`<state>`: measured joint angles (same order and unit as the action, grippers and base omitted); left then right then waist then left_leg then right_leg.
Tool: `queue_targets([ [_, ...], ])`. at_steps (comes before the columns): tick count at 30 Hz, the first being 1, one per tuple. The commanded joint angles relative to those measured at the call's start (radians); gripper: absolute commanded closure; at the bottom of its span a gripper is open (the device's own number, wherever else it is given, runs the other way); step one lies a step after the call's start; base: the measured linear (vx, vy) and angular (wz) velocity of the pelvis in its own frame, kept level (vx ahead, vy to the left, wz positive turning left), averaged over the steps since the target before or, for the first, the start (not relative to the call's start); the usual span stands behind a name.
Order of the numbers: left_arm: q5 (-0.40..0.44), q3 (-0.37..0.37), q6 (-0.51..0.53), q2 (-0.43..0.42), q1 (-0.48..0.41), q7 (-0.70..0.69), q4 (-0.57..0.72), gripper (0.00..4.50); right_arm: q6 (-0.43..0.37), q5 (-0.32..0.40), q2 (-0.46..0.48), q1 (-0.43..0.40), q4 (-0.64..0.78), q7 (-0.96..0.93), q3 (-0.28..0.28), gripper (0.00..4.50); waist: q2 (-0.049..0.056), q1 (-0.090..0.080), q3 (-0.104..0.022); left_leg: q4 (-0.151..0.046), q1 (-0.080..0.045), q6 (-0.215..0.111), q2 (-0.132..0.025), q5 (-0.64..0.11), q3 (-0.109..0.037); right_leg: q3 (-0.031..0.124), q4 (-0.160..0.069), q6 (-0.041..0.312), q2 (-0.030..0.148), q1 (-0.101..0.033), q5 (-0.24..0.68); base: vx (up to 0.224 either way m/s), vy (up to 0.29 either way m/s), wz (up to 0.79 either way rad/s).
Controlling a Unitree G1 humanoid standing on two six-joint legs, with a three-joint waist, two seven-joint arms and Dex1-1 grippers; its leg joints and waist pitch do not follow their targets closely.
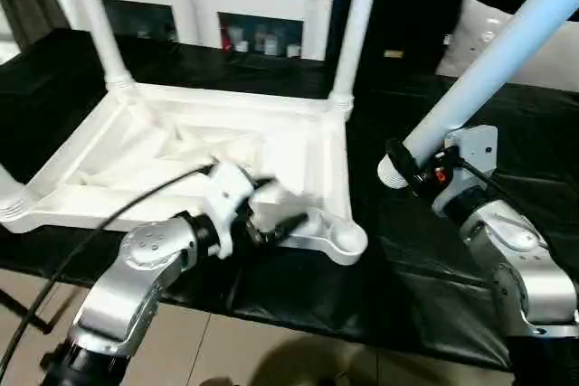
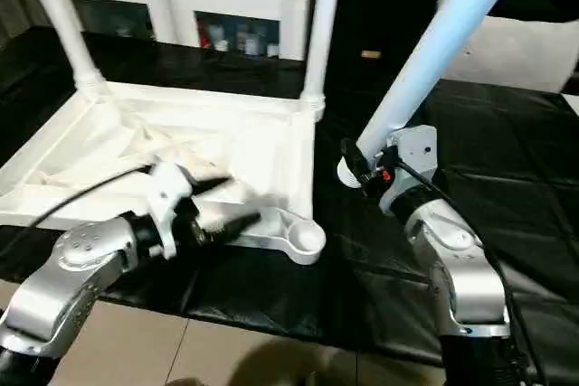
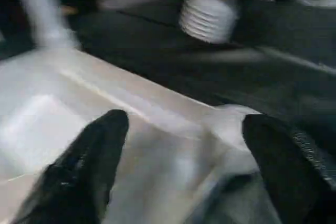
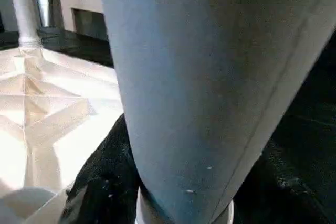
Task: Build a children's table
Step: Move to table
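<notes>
Right fingers (image 2: 364,169) clamped on tilted leg (image 2: 434,51), left fingers (image 1: 276,223) spread over table top (image 1: 298,146) near empty socket (image 1: 348,241)

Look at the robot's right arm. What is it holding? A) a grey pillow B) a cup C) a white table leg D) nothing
C: the right tool is shut on a long white table leg, whose ribbed end points toward the upside-down table top.

Even indoor light, no hard glare. The white table (image 1: 298,146) reads bright against the dark cloth (image 1: 425,250). Motion blur smears the left gripper (image 1: 276,214); its wrist view is soft throughout. The held leg (image 4: 210,87) looms unfocused.
</notes>
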<state>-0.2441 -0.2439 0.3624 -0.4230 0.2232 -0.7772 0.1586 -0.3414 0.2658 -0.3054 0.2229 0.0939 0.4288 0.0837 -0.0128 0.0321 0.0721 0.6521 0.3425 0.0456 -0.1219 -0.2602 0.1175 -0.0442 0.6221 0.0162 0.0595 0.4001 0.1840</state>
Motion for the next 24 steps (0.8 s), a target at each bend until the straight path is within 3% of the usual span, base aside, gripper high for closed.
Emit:
queue_targets([
  [1, 0.012, -0.031, -0.023, -0.026, 0.052, -0.091, -0.034, 0.64, -0.017, 0.028, -0.018, 0.01, -0.009, 0.049, -0.006, 2.61, 0.001, 0.003, -0.053, -0.109, 0.013, -0.016, -0.072, -0.232, -0.026, 0.05, -0.108, 0.08, 0.088, -0.041, 0.564, 0.0, 0.0, 0.0],
  [2, 0.012, -0.039, -0.026, -0.034, 0.068, -0.111, -0.048, 0.94, -0.013, 0.031, -0.023, 0.009, -0.011, 0.061, -0.01, 2.61, 0.002, 0.004, -0.055, -0.107, 0.008, -0.016, -0.073, -0.238, -0.024, 0.048, -0.109, 0.087, 0.089, -0.038, 0.557, 0.0, 0.0, 0.0],
  [3, 0.027, -0.062, -0.043, -0.048, 0.11, -0.156, -0.095, 1.02, -0.003, 0.028, -0.027, 0.002, -0.015, 0.071, -0.018, 2.61, 0.009, 0.005, -0.054, -0.108, 0.008, -0.015, -0.073, -0.237, -0.024, 0.049, -0.108, 0.094, 0.089, -0.038, 0.548, 0.0, 0.0, 0.0],
  [4, 0.031, -0.069, -0.046, -0.051, 0.12, -0.167, -0.107, 1.01, -0.003, 0.027, -0.029, 0.0, -0.015, 0.072, -0.021, 2.61, 0.007, 0.005, -0.056, -0.107, 0.006, -0.016, -0.072, -0.233, -0.021, 0.049, -0.11, 0.096, 0.085, -0.036, 0.534, 0.0, 0.0, 0.0],
  [6, 0.051, -0.099, -0.061, -0.065, 0.162, -0.221, -0.156, 1.09, -0.003, 0.03, -0.032, -0.007, -0.012, 0.081, -0.025, 2.61, 0.01, 0.007, -0.061, -0.11, 0.011, -0.017, -0.075, -0.186, -0.021, 0.051, -0.099, 0.123, 0.086, -0.046, 0.441, 0.0, 0.0, 0.0],
  [8, 0.069, -0.124, -0.08, -0.075, 0.195, -0.265, -0.2, 1.45, -0.011, 0.044, -0.03, -0.012, -0.005, 0.092, -0.023, 2.61, 0.018, 0.01, -0.067, -0.111, 0.007, -0.019, -0.077, -0.182, -0.015, 0.052, -0.088, 0.161, 0.083, -0.048, 0.349, 0.0, 0.0, 0.0],
  [11, 0.086, -0.149, -0.104, -0.083, 0.228, -0.312, -0.254, 1.57, -0.02, 0.051, -0.028, -0.041, 0.019, 0.105, -0.029, 2.61, 0.019, 0.015, -0.075, -0.107, 0.012, -0.034, -0.077, -0.107, -0.009, 0.052, -0.082, 0.204, 0.084, -0.056, 0.222, 0.0, 0.0, 0.0],
  [13, 0.091, -0.159, -0.114, -0.086, 0.242, -0.333, -0.275, 1.74, -0.03, 0.047, -0.038, -0.056, 0.031, 0.117, -0.041, 2.61, 0.017, 0.017, -0.077, -0.105, 0.018, -0.043, -0.077, -0.064, -0.008, 0.05, -0.078, 0.22, 0.085, -0.062, 0.179, 0.0, 0.0, 0.0],
  [14, 0.097, -0.17, -0.125, -0.088, 0.259, -0.356, -0.301, 1.88, -0.034, 0.046, -0.042, -0.065, 0.037, 0.128, -0.052, 2.61, 0.022, 0.021, -0.078, -0.104, 0.018, -0.046, -0.078, -0.047, -0.007, 0.048, -0.077, 0.223, 0.085, -0.063, 0.169, 0.0, 0.0, 0.0],
  [16, 0.109, -0.185, -0.137, -0.089, 0.267, -0.37, -0.323, 1.91, -0.036, 0.062, -0.03, -0.072, 0.039, 0.132, -0.047, 2.61, 0.021, 0.024, -0.076, -0.106, 0.02, -0.045, -0.079, -0.059, -0.007, 0.046, -0.081, 0.221, 0.087, -0.064, 0.202, 0.0, 0.0, 0.0],
  [19, 0.133, -0.201, -0.166, -0.092, 0.277, -0.379, -0.356, 2.3, -0.058, 0.097, -0.01, -0.073, 0.043, 0.128, -0.031, 2.61, 0.021, 0.024, -0.073, -0.108, 0.018, -0.037, -0.08, -0.087, -0.006, 0.045, -0.088, 0.208, 0.088, -0.062, 0.265, 0.0, 0.0, 0.0],
  [20, 0.155, -0.21, -0.203, -0.09, 0.291, -0.389, -0.399, 2.31, -0.077, 0.122, -0.004, -0.079, 0.055, 0.131, -0.029, 2.61, 0.022, 0.023, -0.07, -0.111, 0.015, -0.033, -0.079, -0.123, -0.006, 0.044, -0.098, 0.183, 0.086, -0.057, 0.343, 0.0, 0.0, 0.0],
  [22, 0.162, -0.211, -0.219, -0.087, 0.296, -0.39, -0.415, 2.3, -0.085, 0.13, -0.005, -0.085, 0.065, 0.135, -0.032, 2.61, 0.023, 0.023, -0.071, -0.114, 0.014, -0.022, -0.083, -0.142, -0.007, 0.043, -0.099, 0.169, 0.086, -0.054, 0.37, 0.0, 0.0, 0.0],
  [24, 0.174, -0.213, -0.25, -0.073, 0.316, -0.394, -0.46, 2.71, -0.085, 0.132, -0.008, -0.093, 0.076, 0.142, -0.037, 2.61, 0.021, 0.027, -0.07, -0.116, 0.01, -0.012, -0.086, -0.165, -0.004, 0.043, -0.101, 0.158, 0.088, -0.05, 0.393, 0.0, 0.0, 0.0],
])
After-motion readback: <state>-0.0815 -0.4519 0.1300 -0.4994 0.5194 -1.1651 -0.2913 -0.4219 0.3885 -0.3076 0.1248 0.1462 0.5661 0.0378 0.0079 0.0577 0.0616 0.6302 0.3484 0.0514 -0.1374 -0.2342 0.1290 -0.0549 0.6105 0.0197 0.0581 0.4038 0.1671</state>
